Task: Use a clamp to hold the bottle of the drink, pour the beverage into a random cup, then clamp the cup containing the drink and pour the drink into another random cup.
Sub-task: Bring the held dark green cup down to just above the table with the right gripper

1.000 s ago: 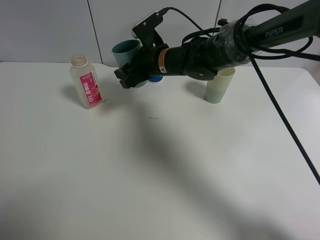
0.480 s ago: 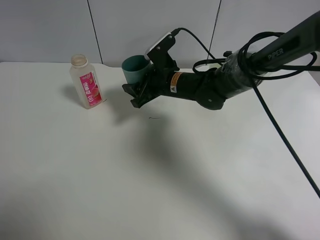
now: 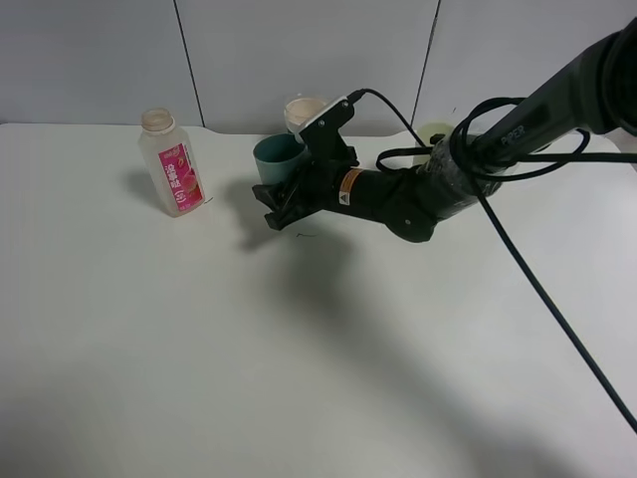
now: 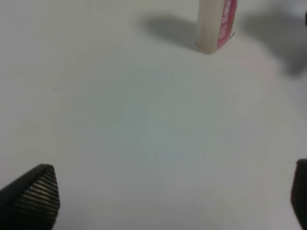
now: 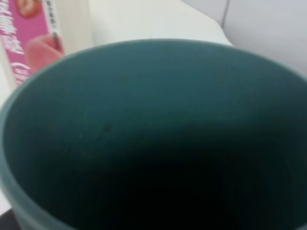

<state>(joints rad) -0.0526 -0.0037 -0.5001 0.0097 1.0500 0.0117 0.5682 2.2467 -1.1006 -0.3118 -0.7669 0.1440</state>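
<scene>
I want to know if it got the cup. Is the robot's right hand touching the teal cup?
Touching. In the exterior high view the right hand is closed on the teal cup; the right wrist view shows the cup's mouth filling the picture.

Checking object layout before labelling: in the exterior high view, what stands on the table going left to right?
Clear plastic bottle with pink-and-white label → teal plastic tumbler in the right gripper → pale yellow-green tumbler, mostly hidden behind the arm. The cup behind the teal tumbler overlaps it, so it is left out.

bare white table (image 3: 299, 378) across front, bottle (image 3: 173, 162) back left, cups possibly crowded behind right arm (image 3: 398, 194)
</scene>
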